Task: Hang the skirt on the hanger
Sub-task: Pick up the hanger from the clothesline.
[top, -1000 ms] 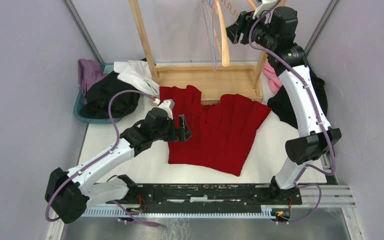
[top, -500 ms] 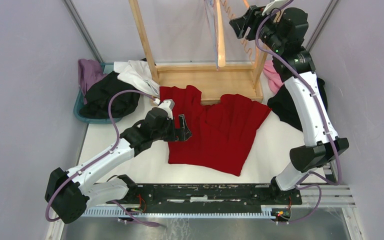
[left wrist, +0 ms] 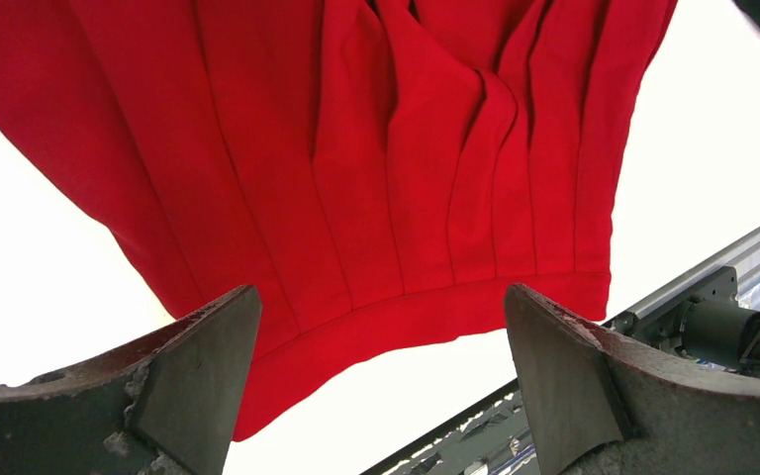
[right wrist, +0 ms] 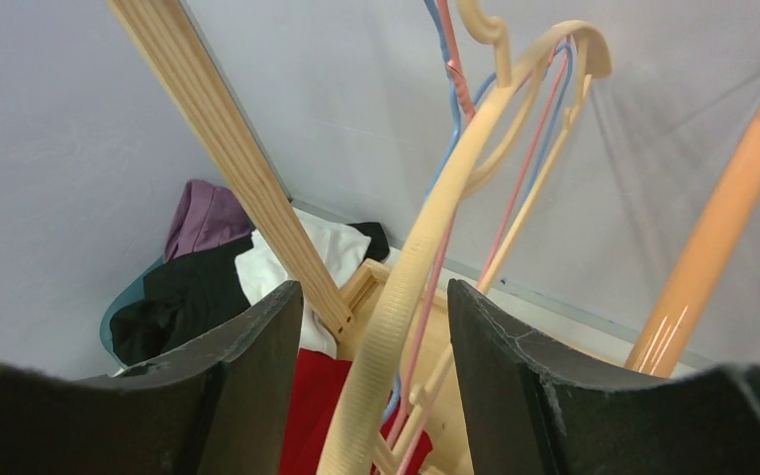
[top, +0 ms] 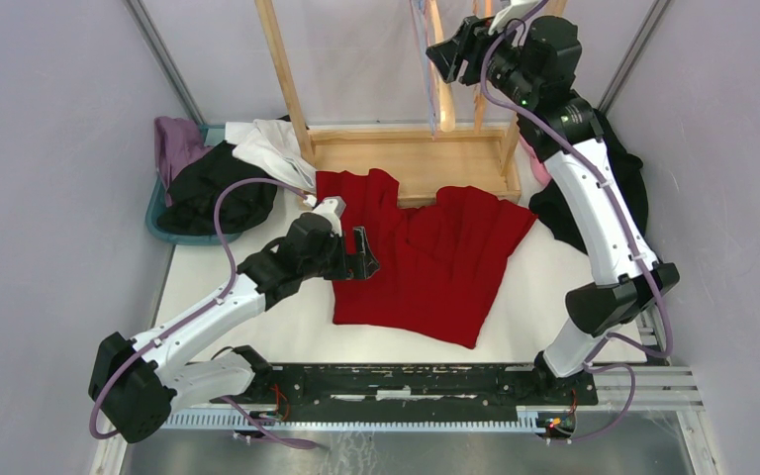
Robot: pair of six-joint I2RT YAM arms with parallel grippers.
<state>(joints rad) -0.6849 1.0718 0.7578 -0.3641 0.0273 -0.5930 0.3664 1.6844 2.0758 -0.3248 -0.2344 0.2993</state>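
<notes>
1. Your left gripper [top: 367,254] sits over the left edge of the red skirt [top: 435,267]. Its jaws are spread wide with nothing between them, and in the left wrist view the skirt's hem shows through the gap.
2. The skirt lies spread flat in the middle of the desk [top: 544,297]. Its far edge runs up against the base of the wooden rack [top: 411,163].
3. Your right gripper [top: 442,51] is raised at the far side, well apart from the skirt. Its jaws stand apart on either side of the cream hanger [right wrist: 426,247], with a gap on each side, so it is not clamped.
4. Compared with half a second ago, the right gripper has shifted left onto the hanger. The left arm and the skirt have not moved.
</notes>
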